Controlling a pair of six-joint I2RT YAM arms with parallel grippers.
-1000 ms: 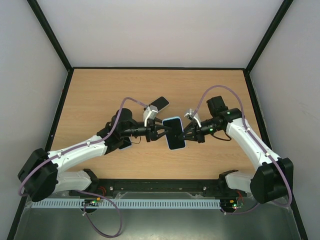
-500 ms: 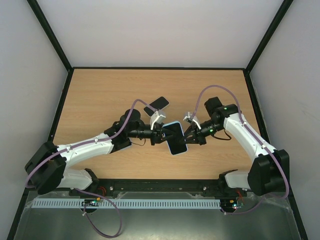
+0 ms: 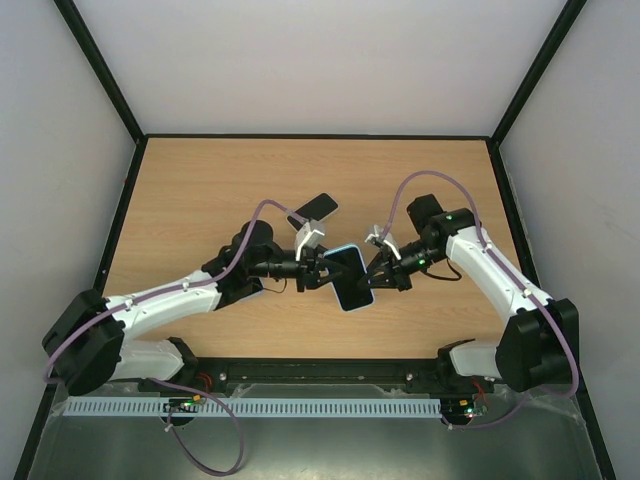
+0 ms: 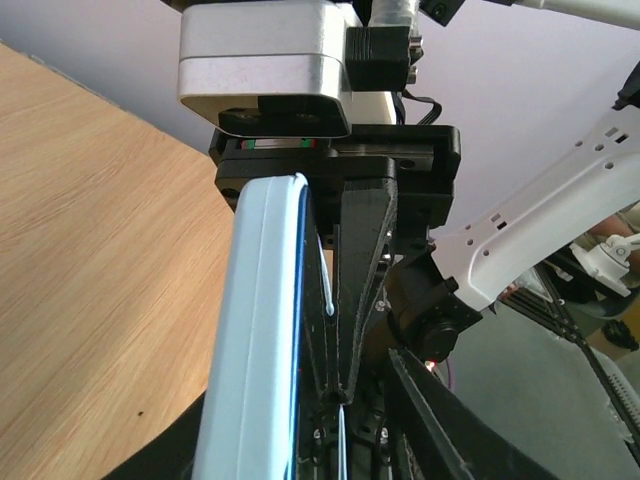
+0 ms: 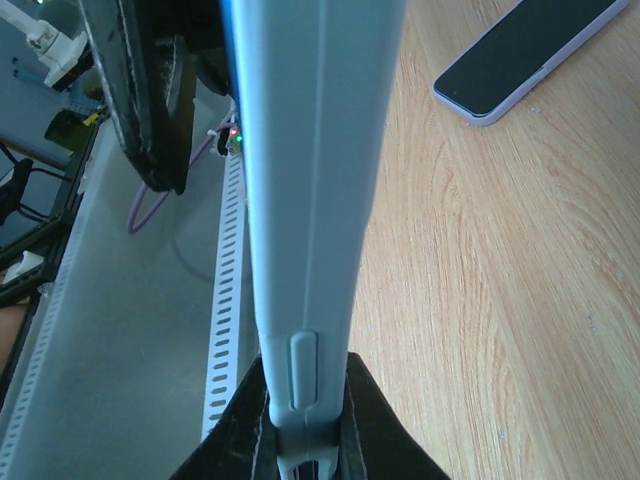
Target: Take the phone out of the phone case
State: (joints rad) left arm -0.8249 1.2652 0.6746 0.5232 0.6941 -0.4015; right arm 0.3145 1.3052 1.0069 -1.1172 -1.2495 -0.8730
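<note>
Item 1. Table: light wood top, bearing the second phone.

Item 2. Left gripper: reaches in from the left at table centre. Its jaws stand part-way apart, one either side of the case's near edge; a gap shows on one side, and whether they pinch anything cannot be told.

Item 3. Second phone: dark screen, pale lilac rim. Lies flat on the wood just behind the left gripper (touched by neither arm).

Item 4. Phone case: light blue, held off the table between the two grippers and tilted on edge.

Item 5. Phone: dark face, seated inside the case.

Item 6. Right gripper: reaches in from the right. Its jaws are clamped tight on the case's end, one finger on each face.
</note>
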